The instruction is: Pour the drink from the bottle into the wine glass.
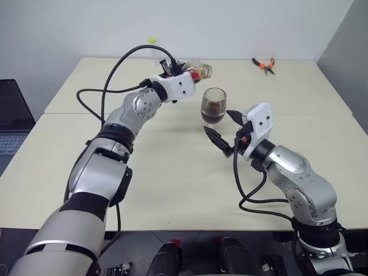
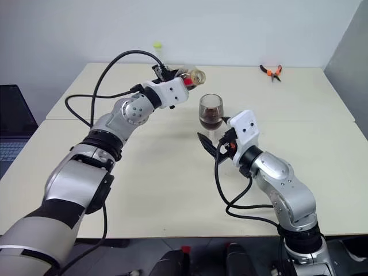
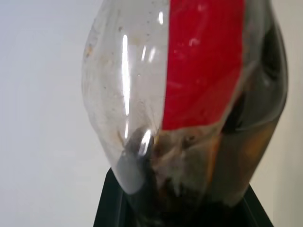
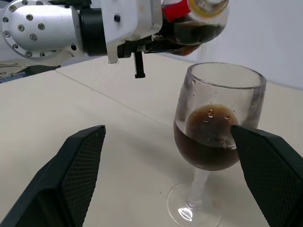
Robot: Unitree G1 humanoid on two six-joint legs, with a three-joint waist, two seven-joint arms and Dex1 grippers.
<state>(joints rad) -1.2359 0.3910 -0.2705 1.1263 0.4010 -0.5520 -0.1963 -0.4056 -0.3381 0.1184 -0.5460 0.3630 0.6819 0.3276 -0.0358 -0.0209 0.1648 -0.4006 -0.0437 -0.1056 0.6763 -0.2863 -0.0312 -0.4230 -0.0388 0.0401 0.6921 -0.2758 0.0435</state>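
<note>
My left gripper [image 1: 185, 73] is shut on the bottle [image 1: 199, 70] and holds it tipped nearly level, with its open mouth just above and behind the rim of the wine glass [image 1: 214, 98]. A red label [image 3: 203, 61] wraps the bottle, and some dark drink [image 4: 194, 33] lies in its belly. I see no stream falling. The glass stands upright on the table, its bowl about a third full of the drink [image 4: 203, 146]. My right gripper [image 1: 225, 127] is open with one finger on each side of the glass; whether a finger touches the bowl I cannot tell.
Orange-handled pliers [image 1: 263, 65] lie at the table's far right. A small yellow-green cap [image 1: 152, 40] shows at the far edge. A laptop [image 1: 11, 121] sits off the table's left side. The beige table [image 1: 172, 172] stretches bare toward me.
</note>
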